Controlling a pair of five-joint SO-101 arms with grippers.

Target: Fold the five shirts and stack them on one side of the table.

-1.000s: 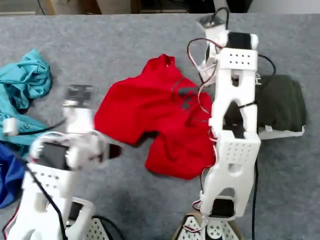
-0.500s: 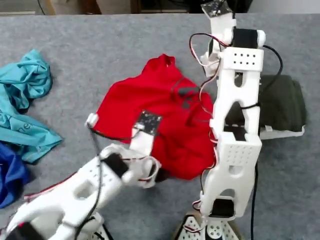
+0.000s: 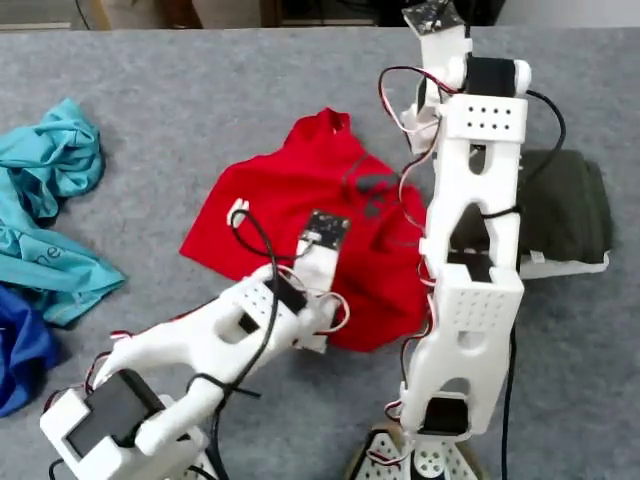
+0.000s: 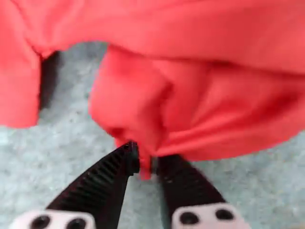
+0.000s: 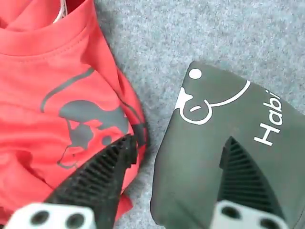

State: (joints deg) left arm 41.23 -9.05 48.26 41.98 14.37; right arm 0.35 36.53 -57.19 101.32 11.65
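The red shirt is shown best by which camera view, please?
High view: the red shirt spreads nearly whole. Left wrist view shows its edge in the left tool; right wrist view its printed chest.

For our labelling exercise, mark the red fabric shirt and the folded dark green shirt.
red fabric shirt (image 3: 290, 200): high view, its middle.
folded dark green shirt (image 3: 570, 205): high view, its top face.

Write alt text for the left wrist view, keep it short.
The left gripper pinches a fold at the edge of the red shirt, its black ridged fingers shut on the cloth. The rest of the shirt lies bunched beyond it on the grey table.
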